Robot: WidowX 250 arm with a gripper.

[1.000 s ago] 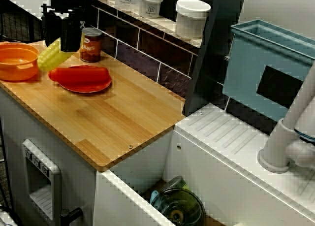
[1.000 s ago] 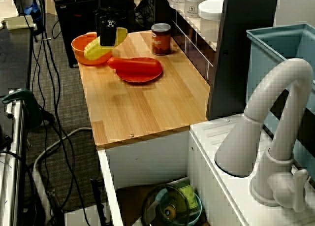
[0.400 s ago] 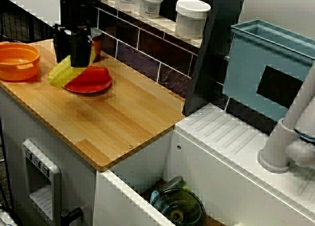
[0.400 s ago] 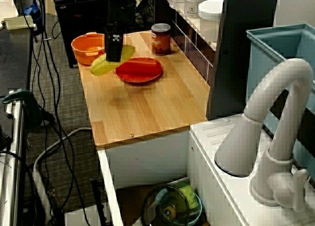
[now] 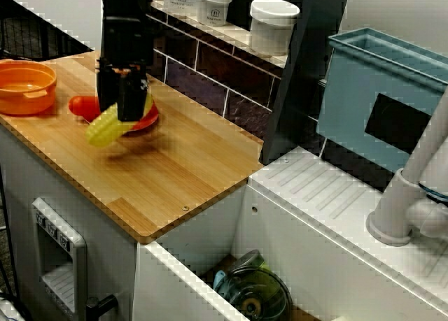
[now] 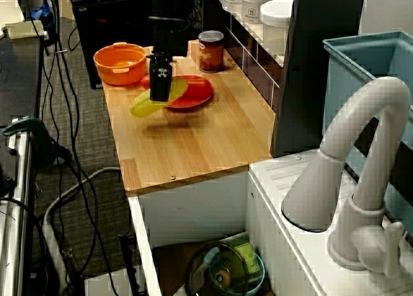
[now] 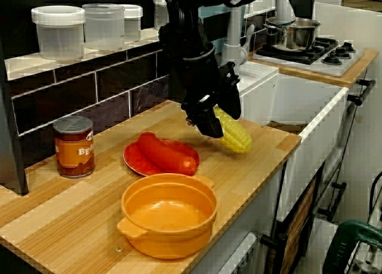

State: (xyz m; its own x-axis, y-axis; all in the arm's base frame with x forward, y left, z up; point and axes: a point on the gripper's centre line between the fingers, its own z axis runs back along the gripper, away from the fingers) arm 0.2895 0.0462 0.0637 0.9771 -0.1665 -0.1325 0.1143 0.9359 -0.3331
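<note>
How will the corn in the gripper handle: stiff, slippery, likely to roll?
The corn sticks out from the gripper without sagging, so it is probably stiff. Its rounded, tapering shape suggests it could roll if laid on the counter. The bumpy kernels likely help the grip, so slipping seems less of a worry.

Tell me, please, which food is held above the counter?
The yellow corn cob, gripped by the black tool; the red sausage lies on its red plate.

Can (image 7: 73, 147) label: "B…", rest unreadable. Jar (image 5: 213, 4): small "H" logo.
</note>
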